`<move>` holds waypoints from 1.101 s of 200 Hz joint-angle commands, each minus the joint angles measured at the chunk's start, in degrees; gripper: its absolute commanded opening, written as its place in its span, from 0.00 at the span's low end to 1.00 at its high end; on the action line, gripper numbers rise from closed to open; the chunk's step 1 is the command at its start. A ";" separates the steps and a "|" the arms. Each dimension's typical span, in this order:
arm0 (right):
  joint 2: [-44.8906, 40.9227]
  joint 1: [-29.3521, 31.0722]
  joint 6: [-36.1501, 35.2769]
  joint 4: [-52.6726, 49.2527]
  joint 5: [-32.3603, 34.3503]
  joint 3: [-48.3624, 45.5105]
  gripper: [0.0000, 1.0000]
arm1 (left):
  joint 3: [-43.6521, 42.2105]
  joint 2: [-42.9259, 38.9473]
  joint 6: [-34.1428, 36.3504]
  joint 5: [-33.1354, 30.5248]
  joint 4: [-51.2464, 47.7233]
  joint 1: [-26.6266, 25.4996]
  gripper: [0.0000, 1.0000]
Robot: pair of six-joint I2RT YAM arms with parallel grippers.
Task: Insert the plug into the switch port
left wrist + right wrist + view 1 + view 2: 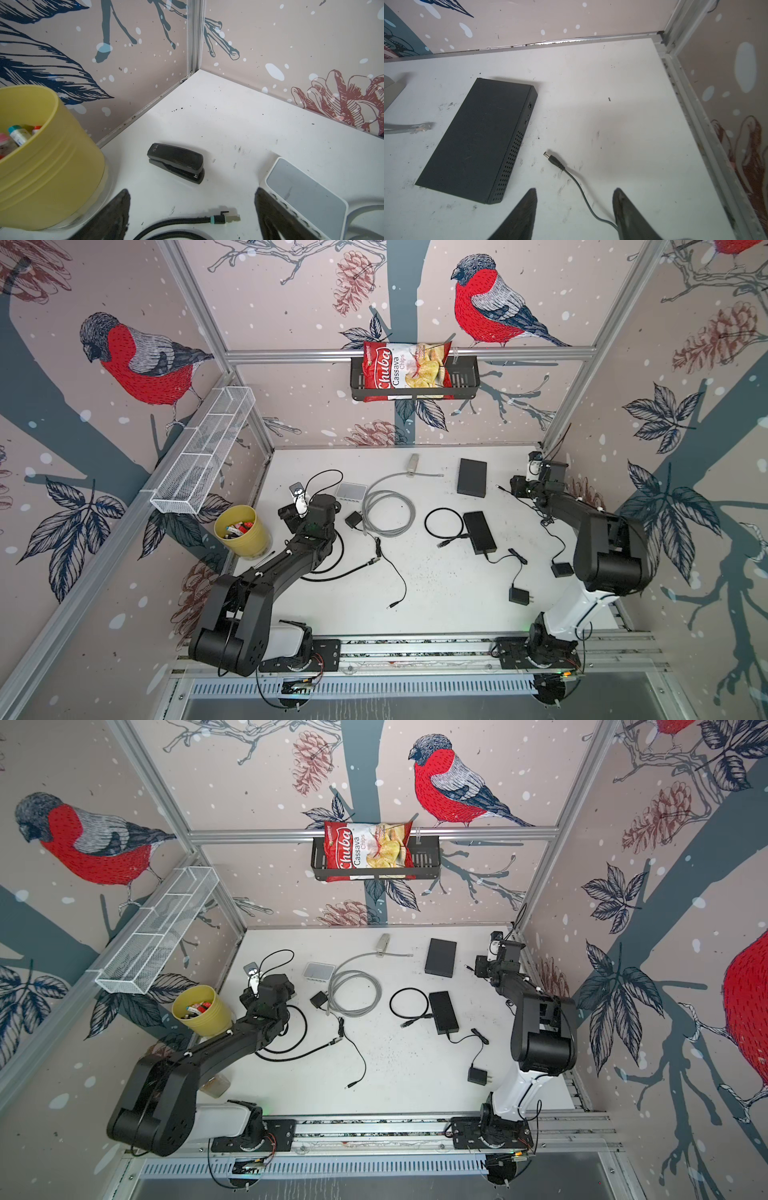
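Black barrel plug lies loose on the table beside the dark switch, tip toward its port side, and the right pincer hangs part-spread and empty over the lead, likely lining up a grasp, while the left pincer gapes wide, empty.

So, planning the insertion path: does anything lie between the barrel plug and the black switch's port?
Nothing visible: only bare table separates the barrel plug from the round port on the side of the black switch.
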 commanded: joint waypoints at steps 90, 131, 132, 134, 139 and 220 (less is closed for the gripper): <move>18.26 5.85 11.43 -5.55 -11.60 18.80 0.68 | 4.91 3.57 0.01 3.82 -1.83 -0.50 0.92; 24.91 7.78 8.93 -15.16 -10.92 29.15 0.70 | 5.35 4.28 1.00 5.89 -1.10 -1.70 0.92; 25.03 7.83 8.85 -15.30 -10.90 29.27 0.70 | 5.33 4.31 0.99 5.91 -1.05 -1.71 0.92; 25.27 7.92 8.67 -15.82 -10.92 29.73 0.70 | 5.32 4.32 1.05 5.88 -1.00 -1.78 0.91; 25.87 8.12 8.24 -16.87 -10.82 30.62 0.70 | 5.29 4.33 1.18 5.93 -0.83 -1.82 0.91; 27.91 13.58 -0.96 -23.46 -9.27 33.70 0.69 | 8.05 6.90 11.98 10.34 3.97 -6.82 0.91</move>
